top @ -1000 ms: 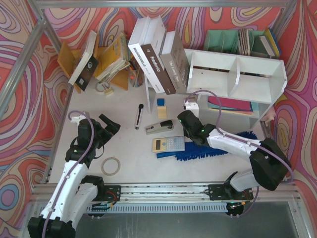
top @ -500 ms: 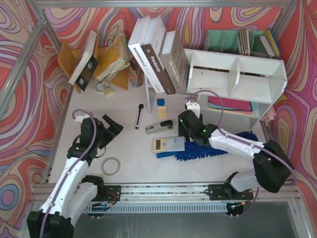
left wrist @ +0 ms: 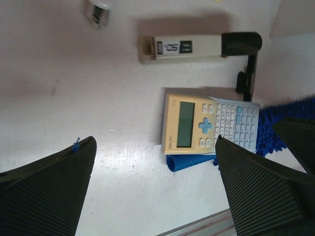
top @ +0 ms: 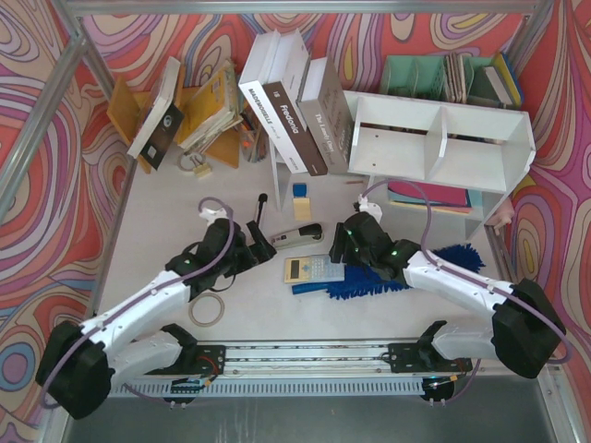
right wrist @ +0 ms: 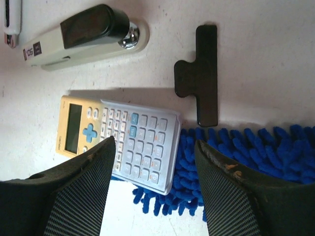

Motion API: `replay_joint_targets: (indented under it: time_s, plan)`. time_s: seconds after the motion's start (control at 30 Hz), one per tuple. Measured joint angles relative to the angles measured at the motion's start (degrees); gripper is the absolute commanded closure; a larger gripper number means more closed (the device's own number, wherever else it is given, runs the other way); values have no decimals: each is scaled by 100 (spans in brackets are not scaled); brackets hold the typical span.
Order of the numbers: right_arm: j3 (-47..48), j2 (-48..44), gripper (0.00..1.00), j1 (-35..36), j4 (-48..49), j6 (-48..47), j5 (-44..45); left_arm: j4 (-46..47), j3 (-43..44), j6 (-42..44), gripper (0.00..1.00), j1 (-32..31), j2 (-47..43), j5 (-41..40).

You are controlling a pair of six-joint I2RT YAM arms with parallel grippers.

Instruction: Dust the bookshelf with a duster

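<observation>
Right hand [top: 347, 251] half-open, empty (left hand [top: 261, 249] wide, empty); duster [top: 369, 286] bright blue, noodle-fluffy, under calculator [top: 314, 269].

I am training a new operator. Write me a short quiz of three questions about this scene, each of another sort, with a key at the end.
1. How many compartments has the white bookshelf?
2. Where is the blue duster?
A. Flat on the table, partly under the calculator.
B. Standing inside the bookshelf.
C. Lifted in the air.
3. True or false: the right gripper is shut on the duster.

Key:
1. Two.
2. A.
3. False. Its jaws stand open above the duster and the calculator.
</observation>
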Motion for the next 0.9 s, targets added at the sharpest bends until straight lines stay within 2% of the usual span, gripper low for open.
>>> replay_joint_targets:
  time_s: [0.13,0.37,0.9]
  plan:
    - [-103,0,39,0,33,79,-205,382,59,-46,5,-387,468,-92]
    - [-293,44,39,-105,109,184,-448,863,140,-192,8,-669,1165,-111]
    - [-682,238,44,-791,719,203,-1425,1545,413,-271,20,-949,2170,-39]
